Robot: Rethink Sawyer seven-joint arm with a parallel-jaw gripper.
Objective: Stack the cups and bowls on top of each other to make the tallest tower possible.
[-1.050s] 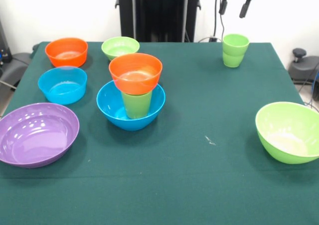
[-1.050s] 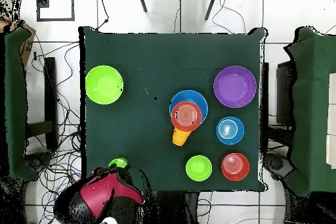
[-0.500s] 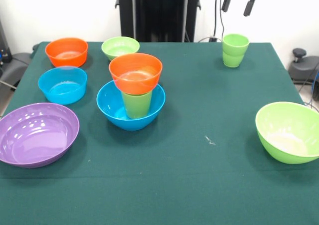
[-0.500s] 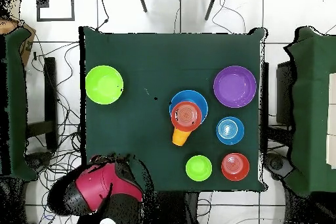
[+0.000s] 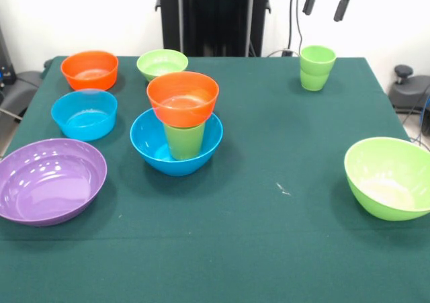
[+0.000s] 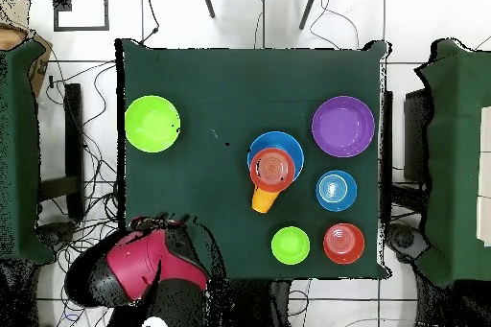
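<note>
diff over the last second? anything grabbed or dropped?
Only the gripper moved: in the front view it rose and drifted right, away from the green cup, fingers apart and empty throughout. Nothing was taken hold of or let go. The tower, the loose bowls and the cup stayed put.

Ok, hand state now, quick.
Hand: open, empty, raised above the green cups.
</note>
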